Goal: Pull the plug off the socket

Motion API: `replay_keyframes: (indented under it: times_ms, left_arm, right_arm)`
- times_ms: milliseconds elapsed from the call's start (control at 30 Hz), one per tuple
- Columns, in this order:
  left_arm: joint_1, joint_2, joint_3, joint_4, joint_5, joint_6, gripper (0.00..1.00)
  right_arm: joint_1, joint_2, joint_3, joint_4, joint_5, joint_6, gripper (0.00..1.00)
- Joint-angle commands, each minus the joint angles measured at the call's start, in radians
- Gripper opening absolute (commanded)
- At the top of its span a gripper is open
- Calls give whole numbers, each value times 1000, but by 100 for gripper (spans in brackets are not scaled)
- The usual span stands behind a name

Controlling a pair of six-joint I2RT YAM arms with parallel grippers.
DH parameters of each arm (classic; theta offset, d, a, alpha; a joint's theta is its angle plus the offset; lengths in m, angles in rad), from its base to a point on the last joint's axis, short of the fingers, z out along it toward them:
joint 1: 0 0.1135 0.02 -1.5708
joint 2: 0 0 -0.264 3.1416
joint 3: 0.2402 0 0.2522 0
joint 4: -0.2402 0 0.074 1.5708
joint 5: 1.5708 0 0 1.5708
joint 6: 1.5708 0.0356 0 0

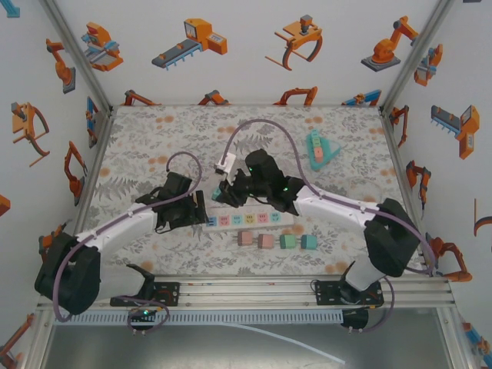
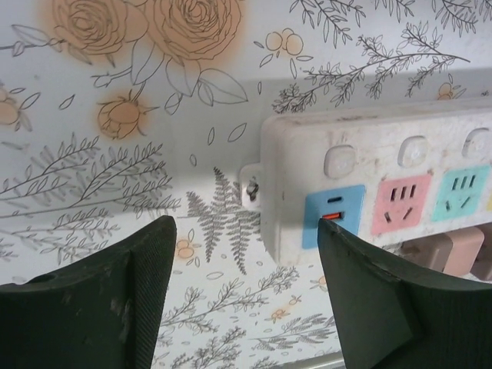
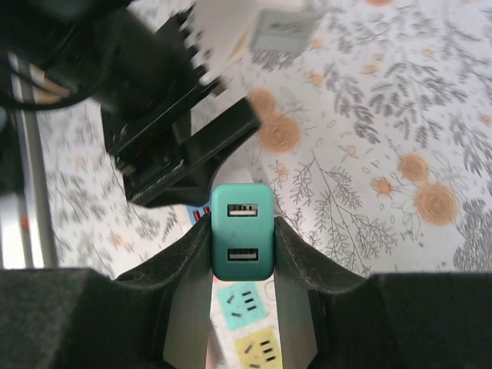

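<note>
The teal plug (image 3: 241, 240) has two USB slots. It is held tilted, out of the white strip (image 1: 261, 220), just above its left end.

My right gripper (image 3: 241, 257) holds the plug (image 3: 241, 231) over the left end of the strip (image 1: 257, 220). My left gripper (image 2: 246, 254) sits at that end, and four adapters (image 1: 266, 241) lie before it.

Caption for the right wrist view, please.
Right gripper shut on teal two-port USB plug over the white power strip.
</note>
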Motion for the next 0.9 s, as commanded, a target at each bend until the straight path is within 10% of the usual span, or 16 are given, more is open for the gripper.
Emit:
replay_keyframes:
  times_ms: [0, 400, 867]
  left_arm:
    - [-9, -77, 32, -81, -30, 33, 70]
    - [-161, -462, 140, -167, -69, 165, 73]
    - [-325, -655, 230, -333, 191, 869, 99]
  right_arm:
    - [5, -84, -44, 89, 209, 363, 17]
    - [247, -265, -288, 76, 840, 993, 18]
    - [511, -74, -329, 189, 1050, 1241, 18]
